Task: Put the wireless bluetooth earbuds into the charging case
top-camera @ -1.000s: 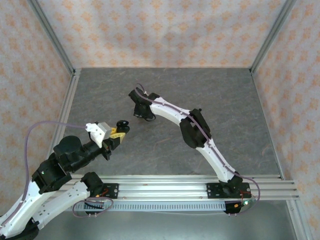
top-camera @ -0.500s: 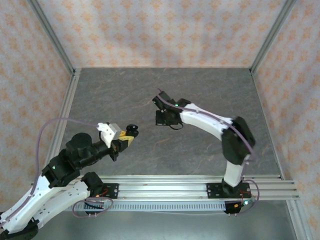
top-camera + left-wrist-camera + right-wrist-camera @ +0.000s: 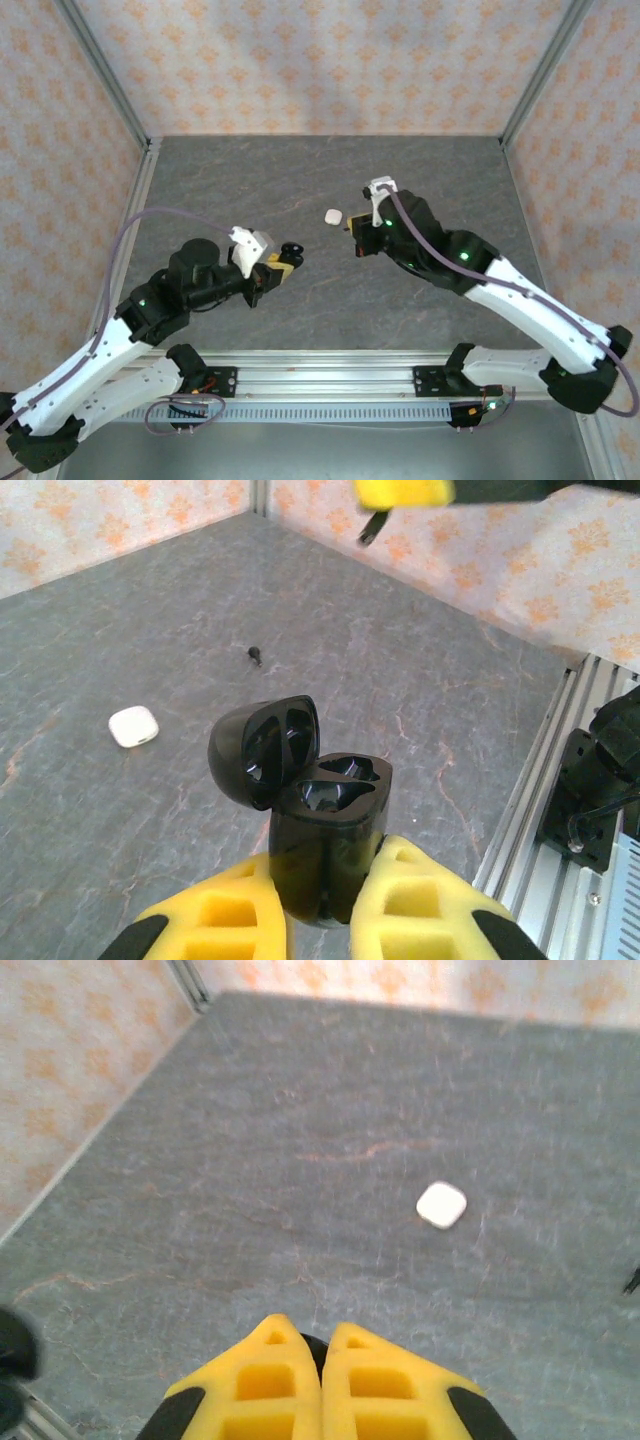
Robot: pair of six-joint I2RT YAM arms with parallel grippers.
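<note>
My left gripper (image 3: 328, 856) is shut on an open black charging case (image 3: 328, 825), held upright with its lid (image 3: 264, 748) tipped back and both wells empty. From above, the case (image 3: 291, 249) hangs over the mat left of centre. My right gripper (image 3: 320, 1326) is shut on a black earbud (image 3: 319, 1347), a dark sliver between its yellow fingers. In the left wrist view that earbud (image 3: 374, 525) juts down below the right gripper (image 3: 404, 490). From above, the right gripper (image 3: 357, 237) hovers right of the case, apart from it. Another black earbud (image 3: 255, 656) lies on the mat.
A shut white charging case (image 3: 333, 215) lies on the grey mat (image 3: 440, 180) between and beyond the two grippers, also in view as the white case (image 3: 441, 1204) and the white case (image 3: 133, 725). Patterned walls enclose the mat; an aluminium rail (image 3: 330, 358) runs along the near edge.
Both arms have swung to the right. The right gripper has lifted away from the mat, uncovering the white case, and its jaws have closed tight. The left gripper has carried the black case rightward.
</note>
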